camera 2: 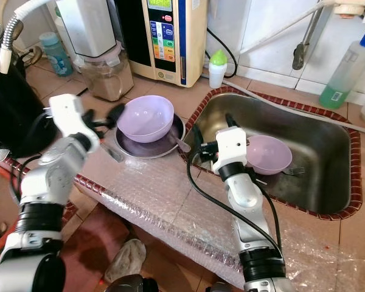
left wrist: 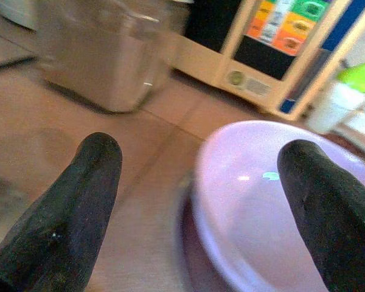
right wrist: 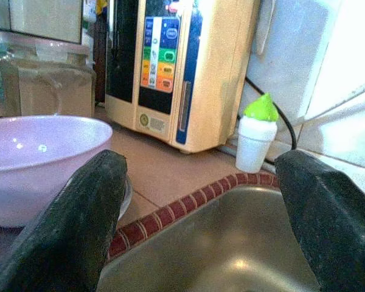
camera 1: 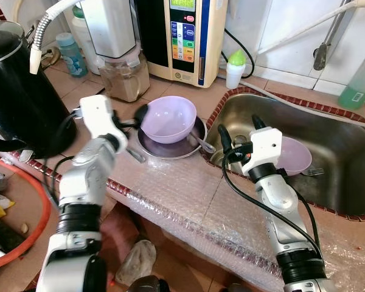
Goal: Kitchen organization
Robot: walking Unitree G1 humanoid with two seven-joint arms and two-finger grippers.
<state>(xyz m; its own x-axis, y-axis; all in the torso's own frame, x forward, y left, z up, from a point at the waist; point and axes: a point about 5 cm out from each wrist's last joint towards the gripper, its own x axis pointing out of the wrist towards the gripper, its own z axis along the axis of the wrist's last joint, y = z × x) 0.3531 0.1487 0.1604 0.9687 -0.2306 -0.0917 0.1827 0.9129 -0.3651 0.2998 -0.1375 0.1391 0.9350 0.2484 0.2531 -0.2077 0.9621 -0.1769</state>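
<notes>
Two purple bowls before us. Left tool [camera 1: 132,115] spread wide, empty, just beside the first bowl [camera 1: 168,118], which sits in a pan [camera 1: 164,148] on the worktop [camera 1: 170,188] by the sink's [camera 1: 334,146] left rim. Right tool [camera 1: 240,131] wide open, empty, over the sink's left edge; second bowl [camera 1: 295,155] lies inside.

Two lilac bowls: one [camera 1: 168,118] on the pan [camera 1: 170,148] left of the sink [camera 1: 334,152], one [camera 1: 295,156] inside the sink. One fork [camera 1: 313,172] in the sink. One kettle [camera 1: 15,91], far left of the sink. One jar [camera 1: 123,78], one cream appliance [camera 1: 185,36], one green-topped bottle [camera 1: 235,68] [camera 1: 360,82] behind the sink.
</notes>
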